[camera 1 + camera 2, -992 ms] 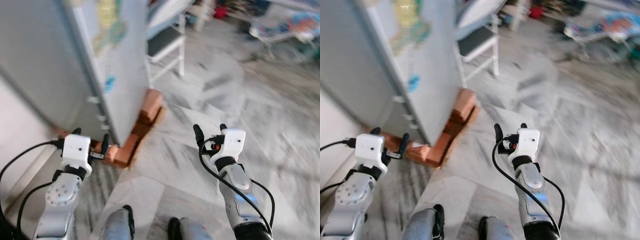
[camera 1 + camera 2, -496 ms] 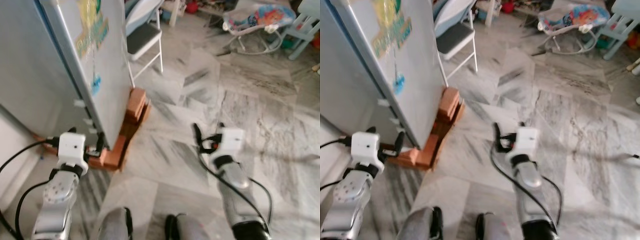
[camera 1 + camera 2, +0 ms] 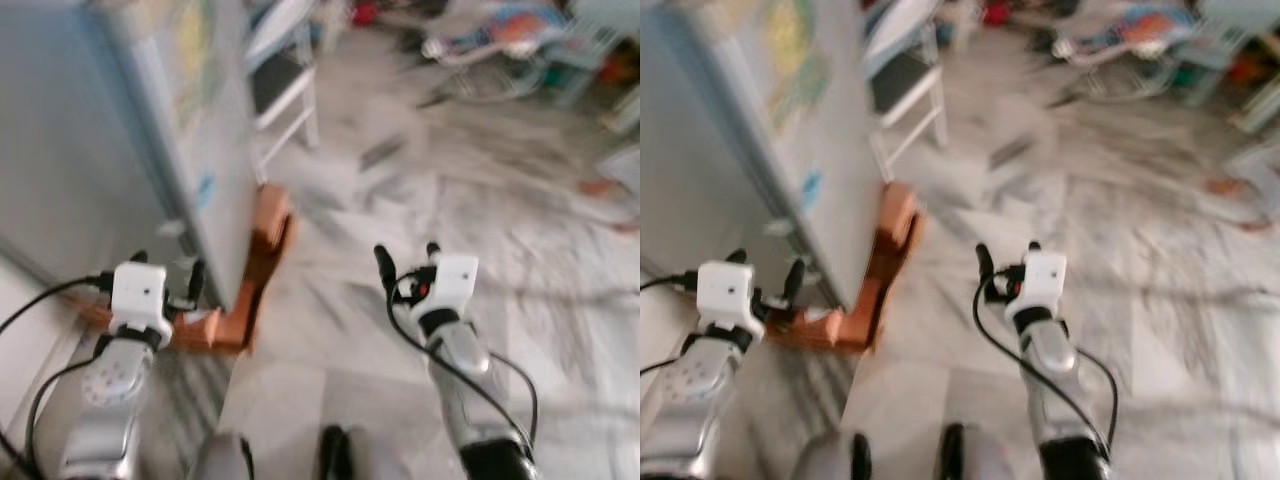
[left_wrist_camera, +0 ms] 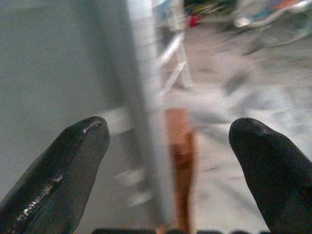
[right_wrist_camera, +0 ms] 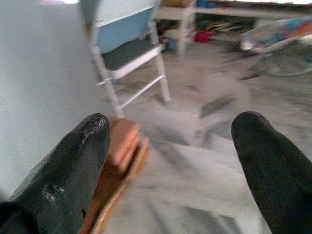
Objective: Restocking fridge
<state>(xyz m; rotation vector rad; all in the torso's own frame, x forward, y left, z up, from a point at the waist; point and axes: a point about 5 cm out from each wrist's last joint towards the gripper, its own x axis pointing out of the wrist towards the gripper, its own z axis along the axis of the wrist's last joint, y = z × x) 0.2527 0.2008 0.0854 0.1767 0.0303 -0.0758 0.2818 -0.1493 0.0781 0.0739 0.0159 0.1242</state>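
Fridge (image 3: 150,130) stands near left on bricks (image 3: 255,270); both claws, left claw (image 3: 165,278) and right claw (image 3: 405,258), gape empty. Likely the approach; next, fetch stock.

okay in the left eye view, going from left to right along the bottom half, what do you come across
Left pincer by the fridge → orange bricks under the fridge's corner → bare marble floor → right pincer, open and empty, over the floor.

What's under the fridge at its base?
Orange-brown bricks sit along the fridge base at its corner, on the marble floor. How far they run underneath is covered by the fridge body, and the frames are blurred.
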